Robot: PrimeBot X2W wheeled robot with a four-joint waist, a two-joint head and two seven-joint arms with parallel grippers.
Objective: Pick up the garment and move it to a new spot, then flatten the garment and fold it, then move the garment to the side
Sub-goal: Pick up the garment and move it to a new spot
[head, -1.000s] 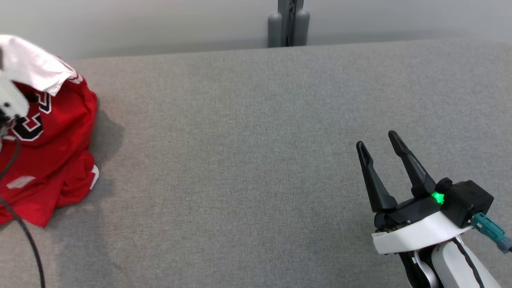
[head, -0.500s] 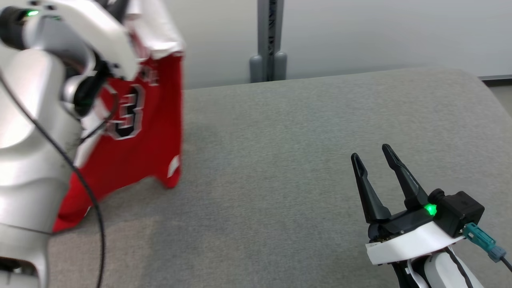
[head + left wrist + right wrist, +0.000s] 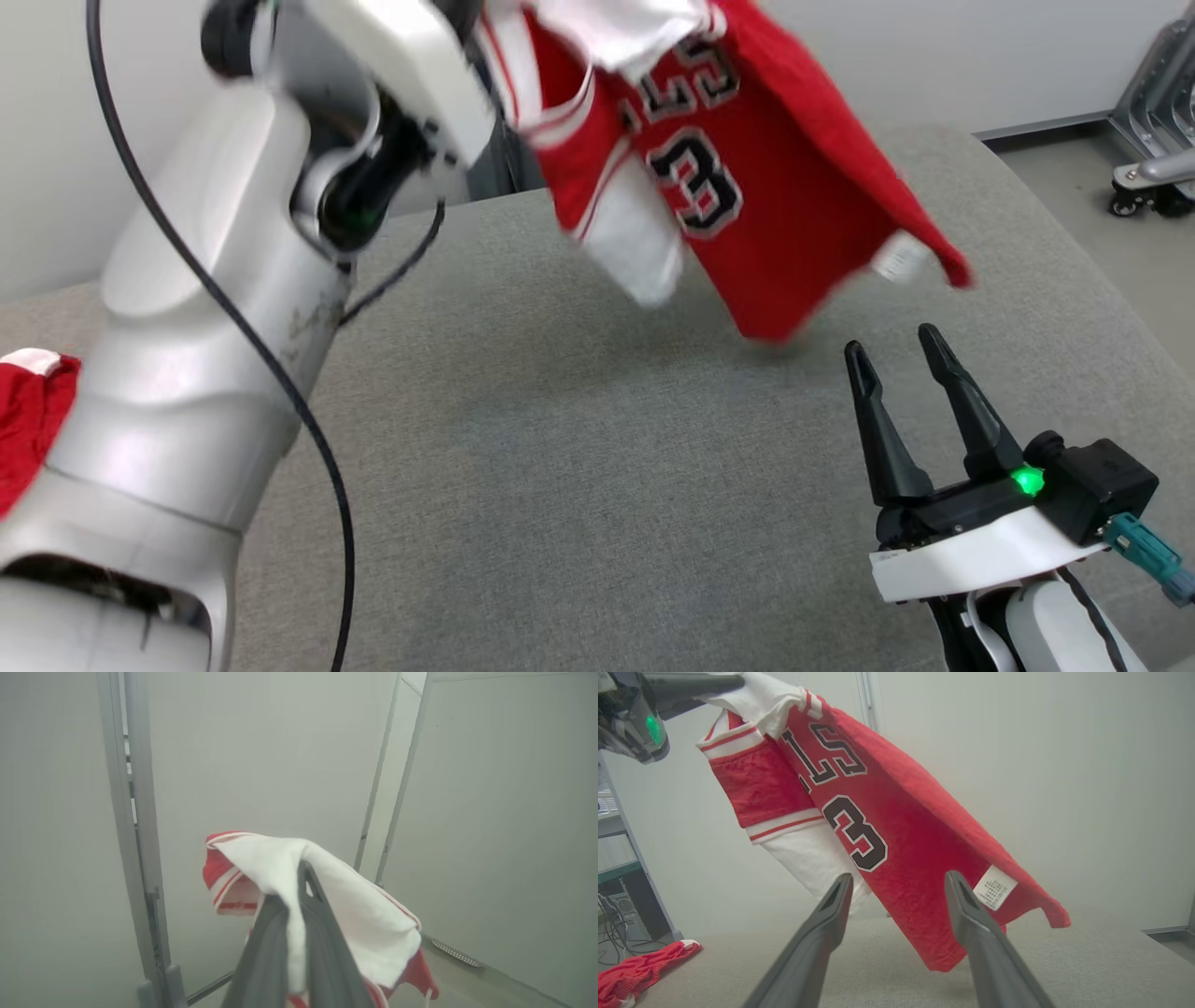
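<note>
A red jersey [image 3: 747, 187] with a black "3" and white sleeves hangs in the air over the far middle of the grey padded table [image 3: 560, 485], swung out to the right. My left gripper [image 3: 292, 882] is shut on a white fold at the jersey's top [image 3: 355, 914]. The raised left arm [image 3: 233, 308] stands tall at the left of the head view. At the lower right my right gripper [image 3: 896, 359] stays open and holds nothing, just below the jersey's lower hem. From the right wrist, the jersey [image 3: 896, 826] hangs ahead of that open right gripper [image 3: 899, 877].
A second red garment [image 3: 28, 420] lies at the table's left edge, also seen as a crumpled red garment [image 3: 640, 966]. A grey wheeled stand [image 3: 1153, 112] is on the floor at the far right. A black cable [image 3: 317, 448] loops off the left arm.
The left arm has lifted the jersey off the table's left side and swung it up and rightward. The head camera has also turned. The right gripper has stayed open but moved a little.
</note>
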